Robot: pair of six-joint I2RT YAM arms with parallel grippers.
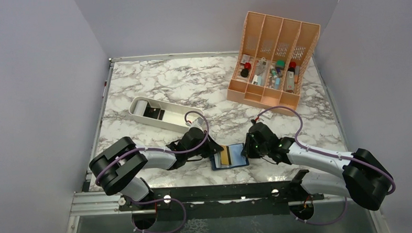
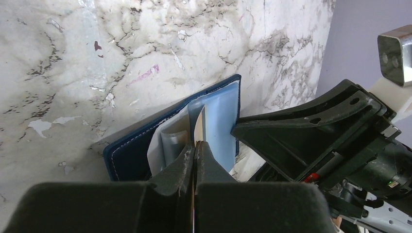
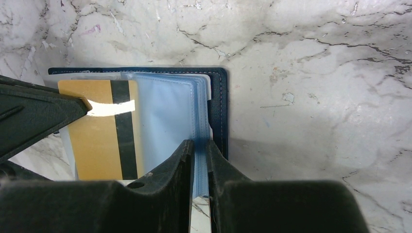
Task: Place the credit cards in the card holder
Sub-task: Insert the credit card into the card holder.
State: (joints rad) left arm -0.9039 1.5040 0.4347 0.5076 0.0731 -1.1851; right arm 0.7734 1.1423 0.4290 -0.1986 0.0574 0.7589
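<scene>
Two grippers converge on the card holder (image 1: 229,157), which lies opened flat on the marble tabletop (image 1: 165,81) between the arm bases, navy cover downward.

The right gripper (image 3: 199,145) is clamped on the outer edge of the holder's clear pocket leaves (image 3: 167,111). The likely purpose is to pin the case against sliding and to present a pocket mouth.

The left gripper (image 2: 195,145) is closed on a gold credit card (image 3: 97,136) with a black magnetic stripe. It grips the card by one edge, leaving the rest free to enter a pocket.

The card overlies the left half of the holder, stripe side up. Whether its leading edge has entered a pocket cannot be determined. Other cards are visible in the white tray.

Next move, as judged: advance the card along its own plane, kept low, so the leaf does not buckle.
</scene>
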